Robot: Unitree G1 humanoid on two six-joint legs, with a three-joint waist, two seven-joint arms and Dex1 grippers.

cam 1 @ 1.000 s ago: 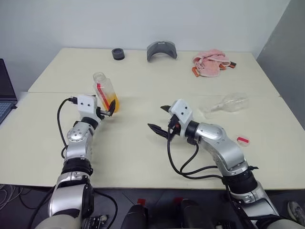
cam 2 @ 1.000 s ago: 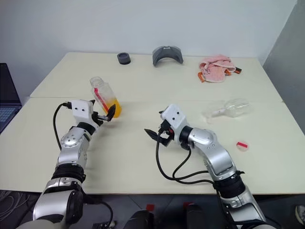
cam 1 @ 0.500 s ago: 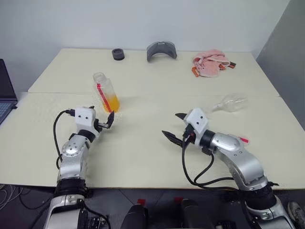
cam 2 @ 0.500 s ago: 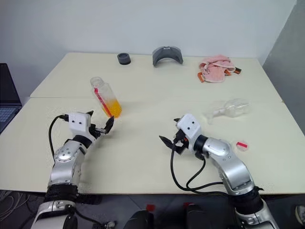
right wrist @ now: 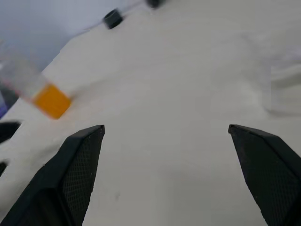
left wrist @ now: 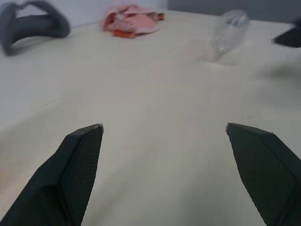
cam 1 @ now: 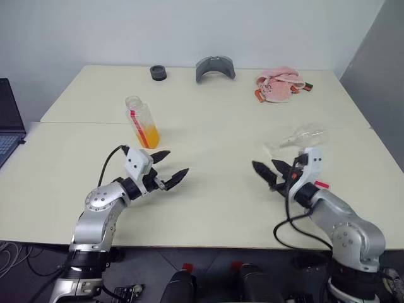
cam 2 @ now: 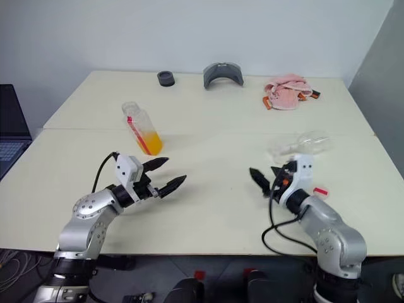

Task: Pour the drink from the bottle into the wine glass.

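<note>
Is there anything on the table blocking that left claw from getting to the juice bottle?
Nothing visible does. The left gripper hangs open just in front of the bottle, with only bare table between them. The wine glass lies on its side near the right gripper.

Both arms reach level over the table, left gripper point(cam 1: 170, 165) and right gripper point(cam 1: 268, 170) spread wide, empty.
</note>
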